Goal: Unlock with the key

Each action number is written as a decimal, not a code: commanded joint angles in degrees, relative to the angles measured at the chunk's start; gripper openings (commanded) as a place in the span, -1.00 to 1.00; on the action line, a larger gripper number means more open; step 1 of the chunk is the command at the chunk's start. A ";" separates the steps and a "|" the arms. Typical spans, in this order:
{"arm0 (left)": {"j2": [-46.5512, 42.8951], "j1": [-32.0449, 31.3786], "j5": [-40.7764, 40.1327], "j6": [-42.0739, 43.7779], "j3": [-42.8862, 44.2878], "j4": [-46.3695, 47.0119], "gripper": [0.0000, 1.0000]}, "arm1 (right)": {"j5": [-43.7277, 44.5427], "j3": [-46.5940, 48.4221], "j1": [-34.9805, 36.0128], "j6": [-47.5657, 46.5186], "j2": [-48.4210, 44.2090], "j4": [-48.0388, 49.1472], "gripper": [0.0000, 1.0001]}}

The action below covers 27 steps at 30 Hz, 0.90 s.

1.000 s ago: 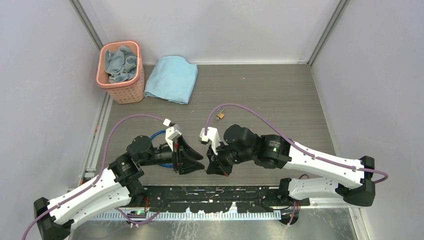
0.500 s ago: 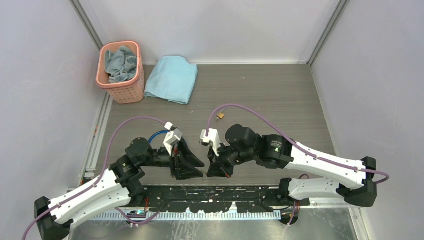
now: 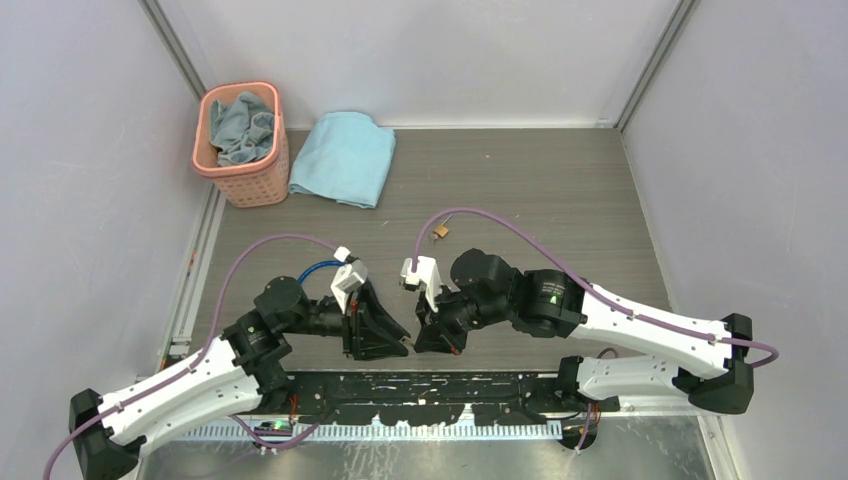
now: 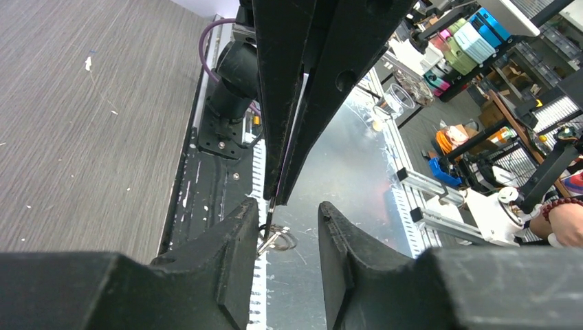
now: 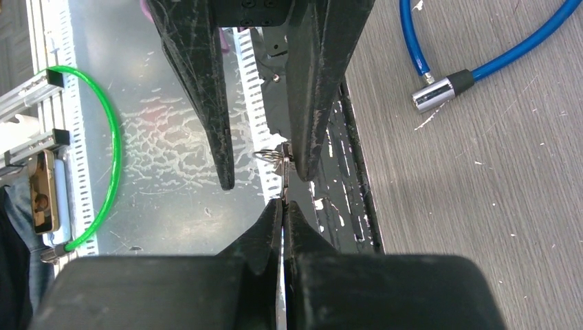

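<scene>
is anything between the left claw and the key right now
Nothing visible. The key, pinched in the shut right claw, sits inside the gap of the open left claw, off-centre toward one side.

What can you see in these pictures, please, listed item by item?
key: one, silvery, pinched in the right hand, between the left hand's fingers
padlock: one, brass, mid-table beyond the right arm
cable: one, blue with a silver end, on the table by the left arm
towel: one, light blue, folded, beside the basket
basket: one, pink, far left corner
cloth: one, grey-blue, inside the basket
table: one, grey wood grain
left hand: one, black, open around the key
right hand: one, black, shut on the key
</scene>
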 commanded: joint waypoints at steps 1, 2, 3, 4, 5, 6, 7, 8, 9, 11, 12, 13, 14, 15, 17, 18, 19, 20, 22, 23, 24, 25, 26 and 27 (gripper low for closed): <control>0.28 -0.55 0.91 -0.02 0.19 3.28 -0.28 | 1.50 0.21 0.12 0.22 -1.18 1.97 -0.98; 0.39 -0.64 0.91 0.00 0.19 3.30 -0.30 | 1.67 0.14 0.12 0.18 -1.14 2.05 -0.98; 0.45 -0.71 0.86 0.00 0.19 3.26 -0.33 | 1.71 0.04 0.12 0.22 -1.16 2.13 -0.98; 0.45 -0.73 0.82 0.02 0.21 3.22 -0.35 | 1.71 0.04 0.08 0.22 -1.06 2.14 -0.98; 0.46 -0.73 0.74 0.02 0.27 3.23 -0.38 | 1.79 0.04 0.10 0.18 -0.93 2.14 -0.98; 0.44 -0.80 0.63 -0.06 0.28 3.22 -0.39 | 1.80 0.04 0.12 0.21 -0.73 2.14 -0.98; 0.44 -0.86 0.52 0.01 0.28 3.21 -0.41 | 1.80 0.04 0.12 0.18 -0.56 2.10 -0.98; 0.44 -0.83 0.35 0.02 0.28 3.19 -0.42 | 1.68 -0.01 0.12 0.15 -0.45 2.06 -0.98; 0.44 -0.82 0.12 0.09 0.26 3.16 -0.43 | 1.63 -0.05 0.12 0.16 -0.36 2.01 -0.98; 0.53 -0.82 -0.17 0.22 0.28 2.76 -0.48 | 1.54 -0.12 0.11 0.21 -0.35 1.97 -0.98; 0.65 -0.87 -0.39 0.40 0.36 2.56 -0.53 | 1.61 -0.14 0.12 0.15 -0.43 1.97 -0.98; 0.77 -0.87 -0.55 0.45 0.42 2.39 -0.57 | 1.70 -0.20 0.12 0.14 -0.50 2.01 -0.98; 0.83 -0.88 -0.73 0.54 0.41 2.17 -0.64 | 1.71 -0.22 0.12 0.08 -0.64 2.01 -0.98; 0.88 -0.89 -1.06 0.67 0.52 1.94 -0.71 | 1.67 -0.15 0.12 0.13 -0.69 2.00 -0.98; 0.98 -0.89 -1.80 0.98 0.54 1.35 -0.78 | 1.40 -0.06 0.08 0.18 -0.85 2.00 -0.98; 1.04 -0.91 -2.16 1.17 0.61 0.93 -0.79 | 1.29 0.01 0.11 0.18 -0.91 2.01 -0.98; 1.08 -0.91 -2.43 1.23 0.63 0.73 -0.80 | 1.32 0.03 0.12 0.20 -0.95 1.97 -0.98; 1.11 -0.92 -2.63 1.30 0.68 0.60 -0.83 | 1.33 0.04 0.12 0.10 -0.97 1.90 -0.98; 1.17 -0.87 -3.02 1.42 0.72 0.25 -0.93 | 1.44 -0.04 0.12 0.13 -1.07 1.88 -0.98; 1.24 -0.93 -3.09 1.49 0.74 0.14 -0.98 | 1.59 -0.05 0.12 0.13 -1.13 1.88 -0.98; 1.23 -0.96 -3.11 1.51 0.77 0.13 -1.00 | 1.74 -0.07 0.12 0.09 -1.15 1.88 -0.98; 1.25 -0.92 -3.13 1.47 0.77 0.12 -1.00 | 1.98 -0.05 0.12 0.01 -1.20 1.88 -0.98; 1.30 -0.91 -3.14 1.47 0.78 0.13 -1.00 | 2.24 -0.05 0.08 0.00 -1.33 1.88 -0.98; 1.24 -0.91 -3.07 1.46 0.80 0.13 -1.00 | 2.50 -0.05 0.11 -0.11 -1.42 1.88 -0.98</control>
